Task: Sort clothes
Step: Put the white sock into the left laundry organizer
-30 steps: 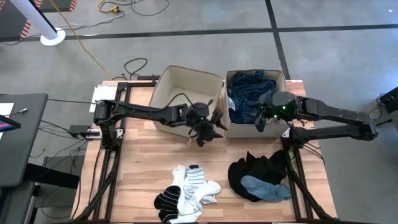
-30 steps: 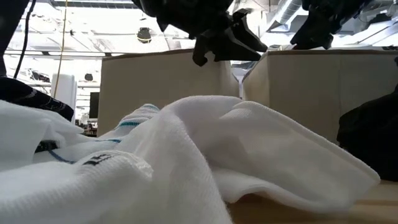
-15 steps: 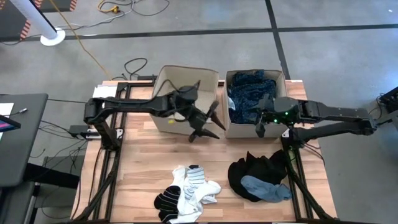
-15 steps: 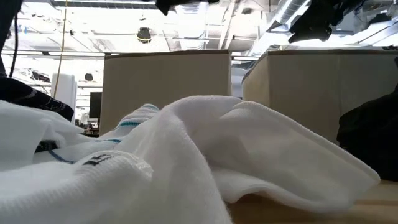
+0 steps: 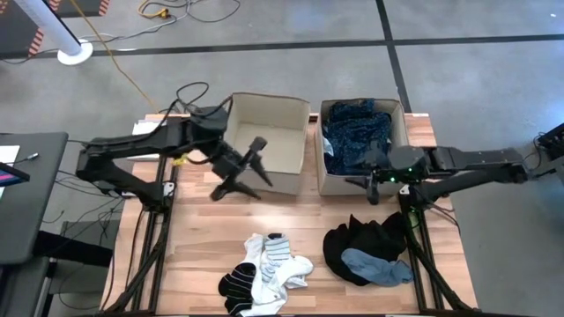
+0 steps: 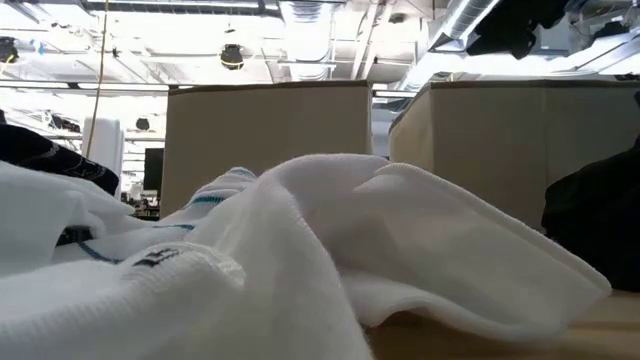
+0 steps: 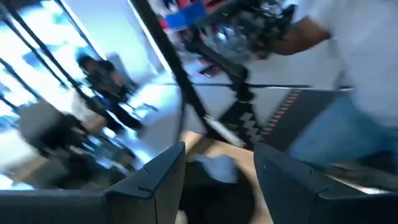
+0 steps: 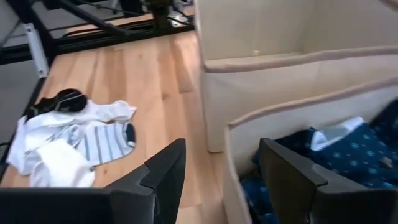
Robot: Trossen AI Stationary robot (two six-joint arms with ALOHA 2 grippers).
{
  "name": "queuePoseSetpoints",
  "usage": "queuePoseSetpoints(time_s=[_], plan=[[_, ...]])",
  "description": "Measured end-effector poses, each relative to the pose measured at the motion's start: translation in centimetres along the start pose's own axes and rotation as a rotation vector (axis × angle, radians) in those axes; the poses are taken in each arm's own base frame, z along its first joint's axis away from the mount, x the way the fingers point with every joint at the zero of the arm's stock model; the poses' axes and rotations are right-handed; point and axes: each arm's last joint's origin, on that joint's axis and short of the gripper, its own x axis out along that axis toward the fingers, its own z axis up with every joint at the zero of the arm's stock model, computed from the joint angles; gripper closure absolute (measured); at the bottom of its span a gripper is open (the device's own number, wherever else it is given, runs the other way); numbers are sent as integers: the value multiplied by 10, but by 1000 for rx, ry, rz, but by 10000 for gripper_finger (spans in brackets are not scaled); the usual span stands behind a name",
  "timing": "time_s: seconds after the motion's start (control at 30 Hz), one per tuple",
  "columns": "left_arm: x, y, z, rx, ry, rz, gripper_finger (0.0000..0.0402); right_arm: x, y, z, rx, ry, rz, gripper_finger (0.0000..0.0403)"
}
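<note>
Striped and white socks (image 5: 264, 273) lie heaped on the table's near side; the right wrist view shows the socks (image 8: 74, 143) too. To their right a black pile (image 5: 366, 246) has a light blue piece (image 5: 374, 267) on top. Blue patterned clothes (image 5: 357, 136) fill the right bin (image 5: 401, 119). My left gripper (image 5: 238, 187) hangs open above the table by the left bin's (image 5: 264, 106) near left corner, holding nothing. My right gripper (image 5: 368, 189) is open and empty at the right bin's near wall (image 8: 280, 118).
The left bin's inside (image 8: 249, 28) shows only bare beige walls. Bare wood (image 5: 291, 216) lies between the bins and the two piles. In the low view a white sock (image 6: 350, 230) fills the foreground in front of both bins. The left wrist view is blurred.
My left gripper has risen and drawn back toward the table's left edge, from in front of the gap between the bins to the left bin's near left corner, turning as it went. My right gripper has shifted a little toward the near edge. Both stay open.
</note>
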Motion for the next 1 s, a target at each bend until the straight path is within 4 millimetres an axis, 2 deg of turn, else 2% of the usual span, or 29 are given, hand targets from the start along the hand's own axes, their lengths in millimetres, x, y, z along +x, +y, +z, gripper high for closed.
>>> queuePoseSetpoints(time_s=[0.07, 0.2, 0.3, 0.5, 0.63, 0.77, 1.0], plan=[[1, -11, 0, -71, 33, -56, 217, -1, 3, 0, -9, 0, 20, 186], [15, -37, -9, -182, 109, -175, 217, -2, 10, 0, -24, -14, 59, 186], [33, -55, -21, -236, 174, -227, 217, -3, 13, -1, -34, -14, 81, 186], [61, -92, -59, -389, 322, -328, 217, -4, 23, -3, -37, -2, 133, 186], [72, -113, -85, -485, 432, -351, 217, -4, 30, -4, -42, 3, 172, 186], [80, -132, -108, -507, 567, -314, 217, -1, 38, -5, -59, 10, 197, 186], [87, -153, -133, -499, 659, -294, 217, 8, 50, -6, -81, 23, 231, 186]])
